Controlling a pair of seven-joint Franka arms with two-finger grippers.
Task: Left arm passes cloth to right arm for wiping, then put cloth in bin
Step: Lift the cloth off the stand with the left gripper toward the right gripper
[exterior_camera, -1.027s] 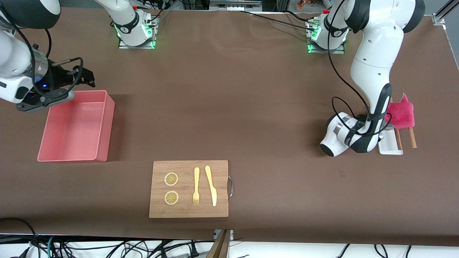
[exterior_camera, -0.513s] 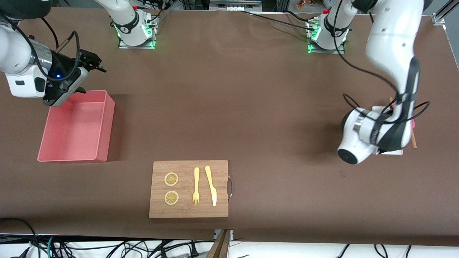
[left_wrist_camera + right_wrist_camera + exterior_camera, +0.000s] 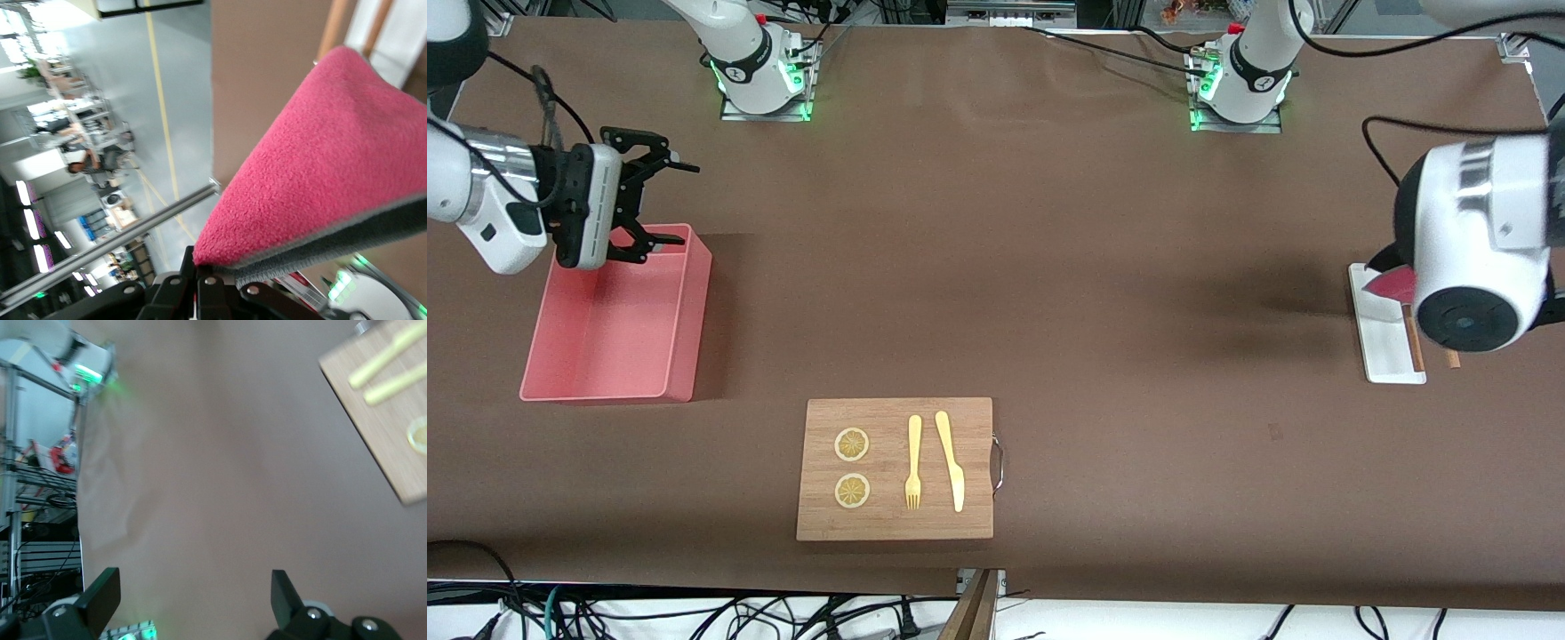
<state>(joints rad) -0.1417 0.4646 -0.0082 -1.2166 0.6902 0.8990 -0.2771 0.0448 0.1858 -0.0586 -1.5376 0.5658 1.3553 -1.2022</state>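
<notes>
The magenta cloth point(image 3: 320, 180) with its grey underside hangs from my left gripper point(image 3: 200, 267), which is shut on one corner of it. In the front view only a red tip of the cloth point(image 3: 1396, 284) shows beside the raised left wrist point(image 3: 1476, 240), above the white tray point(image 3: 1383, 342); the wrist hides the gripper itself. My right gripper point(image 3: 685, 203) stands open and empty, its fingers point(image 3: 100, 593) wide apart, over the corner of the pink bin point(image 3: 685, 356) farthest from the front camera. The bin holds nothing.
A wooden board point(image 3: 895, 520) with two lemon slices point(image 3: 852, 444), a yellow fork point(image 3: 913, 462) and a knife point(image 3: 951, 462) lies near the table's front edge. Brown sticks point(image 3: 1412, 342) lie on and beside the white tray. Both arm bases stand along the table's back edge.
The left arm has risen from the tray with the cloth, toward its own end of the table. The right gripper has swung round over the bin's corner, fingers now pointing toward the table's middle.
</notes>
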